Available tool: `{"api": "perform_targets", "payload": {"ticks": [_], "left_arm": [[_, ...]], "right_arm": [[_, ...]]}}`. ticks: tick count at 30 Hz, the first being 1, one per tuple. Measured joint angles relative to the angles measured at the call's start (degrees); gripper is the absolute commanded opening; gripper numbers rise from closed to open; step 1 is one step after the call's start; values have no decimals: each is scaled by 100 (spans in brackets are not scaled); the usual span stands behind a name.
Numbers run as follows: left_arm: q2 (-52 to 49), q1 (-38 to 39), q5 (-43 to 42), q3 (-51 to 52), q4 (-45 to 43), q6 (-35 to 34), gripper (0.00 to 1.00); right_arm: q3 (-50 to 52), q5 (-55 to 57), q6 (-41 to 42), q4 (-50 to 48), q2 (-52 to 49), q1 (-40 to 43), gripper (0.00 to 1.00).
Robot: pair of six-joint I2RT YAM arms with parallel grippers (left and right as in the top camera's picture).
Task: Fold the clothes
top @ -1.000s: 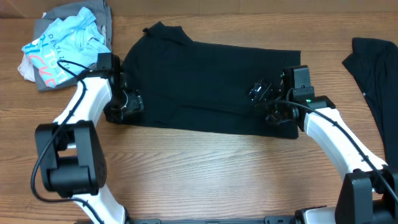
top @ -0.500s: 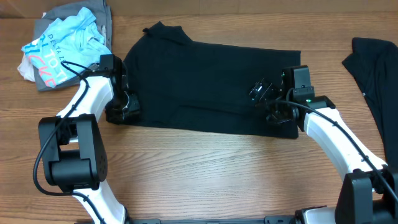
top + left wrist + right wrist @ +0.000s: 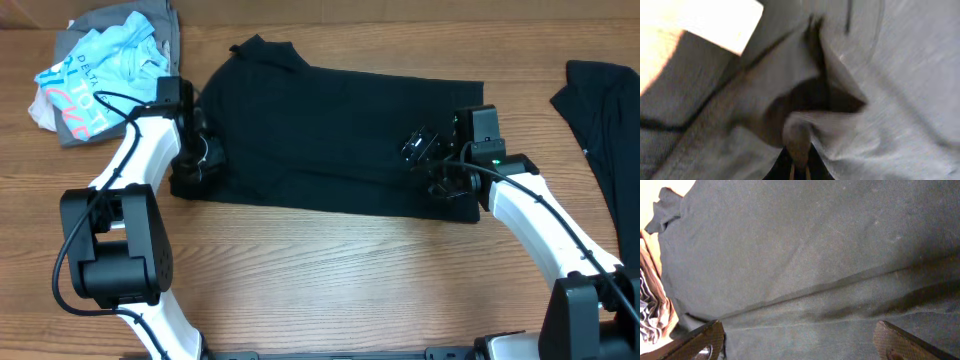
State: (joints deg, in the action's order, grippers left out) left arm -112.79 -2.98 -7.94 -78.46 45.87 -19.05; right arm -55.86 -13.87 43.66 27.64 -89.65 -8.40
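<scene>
Your left jaws were clenched on a pinch of the black T-shirt [image 3: 330, 130] at its left edge. Your right jaws stood released above its right end, the shirt lying spread across the middle of the table [image 3: 330, 285]. The left arm [image 3: 140, 165] and right arm [image 3: 530, 215] reached in from the near side, elbows bent; the left wrist view was blurred, bunched fabric hiding most of the jaw tips.

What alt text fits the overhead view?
A black T-shirt lies spread on a table. The left gripper is shut on one end; the right gripper hangs open over the other. A blue heap and another dark garment lie aside.
</scene>
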Motion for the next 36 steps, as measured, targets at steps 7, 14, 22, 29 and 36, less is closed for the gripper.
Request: {"api": "perform_targets", "payload": {"ticks": [7,14,22,29,36], "left_arm": [[0,0,-76,-46,-697,-422,4],[0,0,-197,-48,-1419,-787,4],[0,7,-212,-48,-2061,-984,10],[-7,199,-212,-44,-2702,-1001,22],[-275,404,-188,-44,-2916,-1067,93]], "right_arm": [[0,39,-2,-2,0,0,100],[0,57,0,-4,0,0,100],[0,61,0,-15,0,0,100],[0,61,2,-22,0,0,100],[0,72,-2,-20,0,0,100]]}}
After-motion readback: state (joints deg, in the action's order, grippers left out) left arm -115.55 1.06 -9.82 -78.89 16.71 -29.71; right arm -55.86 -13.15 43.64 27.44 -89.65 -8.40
